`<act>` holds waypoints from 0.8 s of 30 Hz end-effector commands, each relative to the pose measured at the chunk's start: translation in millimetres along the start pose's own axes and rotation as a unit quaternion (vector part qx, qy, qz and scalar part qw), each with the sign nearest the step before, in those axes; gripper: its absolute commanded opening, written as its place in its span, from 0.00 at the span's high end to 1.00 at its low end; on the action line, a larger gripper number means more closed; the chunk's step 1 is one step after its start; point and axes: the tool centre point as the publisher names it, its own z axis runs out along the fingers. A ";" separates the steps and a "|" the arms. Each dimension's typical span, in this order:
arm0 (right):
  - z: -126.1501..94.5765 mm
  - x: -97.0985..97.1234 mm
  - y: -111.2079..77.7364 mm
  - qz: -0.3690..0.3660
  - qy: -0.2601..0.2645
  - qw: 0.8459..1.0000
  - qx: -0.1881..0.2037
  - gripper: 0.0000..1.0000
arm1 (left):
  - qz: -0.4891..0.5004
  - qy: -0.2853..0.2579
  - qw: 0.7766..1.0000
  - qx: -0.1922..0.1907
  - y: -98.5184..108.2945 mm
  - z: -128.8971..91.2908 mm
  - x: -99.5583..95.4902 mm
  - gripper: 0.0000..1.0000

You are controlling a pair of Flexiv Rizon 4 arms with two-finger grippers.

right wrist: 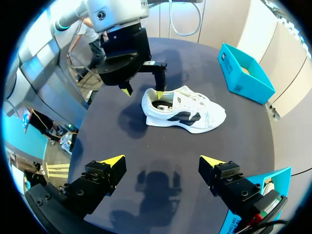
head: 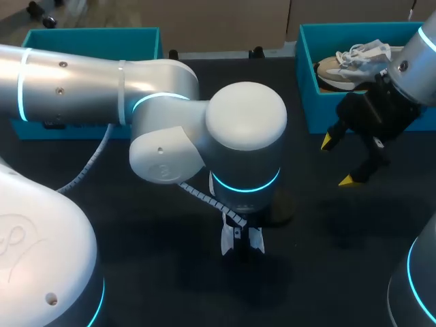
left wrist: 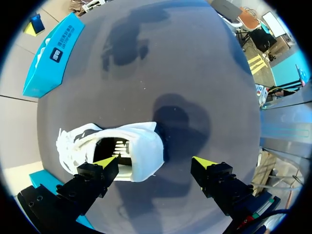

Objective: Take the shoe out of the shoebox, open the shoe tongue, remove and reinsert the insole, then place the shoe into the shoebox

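A white shoe with black side marks lies on the dark table, ahead of my right gripper, which is open and empty well short of it. My left gripper hangs open over the shoe's heel end. One yellow tip is at the shoe's opening, the other over bare table beside the heel. In the head view my left arm covers the shoe, and only a white bit shows under the wrist. My right gripper is open in front of the right shoebox.
A second pale shoe lies inside the right blue shoebox. Another blue shoebox stands at the back left. My left arm stretches across the table's middle.
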 end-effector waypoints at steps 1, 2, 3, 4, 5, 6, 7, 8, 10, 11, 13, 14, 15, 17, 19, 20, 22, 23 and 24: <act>1.3 -0.4 0.2 0.000 0.000 1.000 0.002 0.00 | -0.005 0.001 1.000 0.000 4.3 14.6 0.2 0.00; 1.3 -0.4 0.2 0.000 0.000 1.000 0.002 0.00 | -0.010 0.000 1.000 0.003 5.0 16.1 0.2 0.00; 1.3 -0.4 0.2 0.000 0.000 1.000 0.002 0.00 | -0.011 0.000 1.000 0.003 5.2 17.6 0.3 0.00; 1.3 -0.4 0.2 0.000 0.000 1.000 0.002 0.00 | -0.014 0.001 1.000 0.002 4.4 20.8 1.2 0.00; 1.3 -0.4 0.2 0.000 0.000 1.000 0.002 0.00 | -0.017 0.002 1.000 0.001 3.9 23.2 1.8 0.00; 1.3 -0.4 0.2 0.000 0.000 1.000 0.002 0.00 | -0.018 0.004 1.000 -0.003 3.1 25.5 2.4 0.00; 1.3 -0.4 0.2 0.000 0.000 1.000 0.002 0.00 | -0.023 0.006 1.000 -0.003 2.7 27.9 3.1 0.00; 1.3 -0.4 0.2 0.000 0.000 1.000 0.002 0.00 | -0.023 0.008 1.000 -0.002 2.3 30.5 3.9 0.00; 1.3 -0.4 0.2 0.000 0.000 1.000 0.002 0.00 | -0.032 0.008 0.999 -0.001 1.7 34.8 6.1 0.00; 1.3 -0.4 0.2 0.000 0.000 1.000 0.002 0.00 | -0.033 0.014 0.999 -0.002 1.4 38.2 6.9 0.00; 1.3 -0.4 0.2 0.000 0.000 1.000 0.002 0.00 | -0.039 0.013 0.999 -0.001 0.8 42.5 7.4 0.00; 1.3 -0.4 0.2 0.000 0.000 1.000 0.002 0.00 | -0.044 0.015 0.999 -0.002 0.2 45.5 7.3 0.00; 1.3 -0.4 0.2 0.000 0.000 1.000 0.002 0.00 | -0.046 0.015 0.999 0.000 -0.4 47.0 7.4 0.00; 1.3 -0.4 0.2 0.000 0.000 1.000 0.002 0.00 | -0.049 0.016 0.999 0.000 -2.7 49.1 6.9 0.00; 1.3 -0.4 0.2 0.000 0.000 1.000 0.002 0.00 | -0.050 0.020 0.999 0.001 -5.0 50.4 6.7 0.00; 1.3 -0.4 0.2 0.000 0.000 1.000 0.002 0.00 | -0.050 0.020 0.999 0.001 -5.8 51.1 6.7 0.00; 1.3 -0.4 0.2 0.000 0.000 1.000 0.002 0.00 | -0.050 0.020 0.999 0.003 -6.8 52.3 6.6 0.00; 1.3 -0.4 0.2 0.000 0.000 1.000 0.002 0.00 | -0.049 0.021 0.999 0.003 -6.9 53.0 6.4 0.00; 1.3 -0.4 0.2 0.000 0.000 1.000 0.002 0.00 | -0.048 0.023 0.999 0.001 -7.1 53.8 6.0 0.00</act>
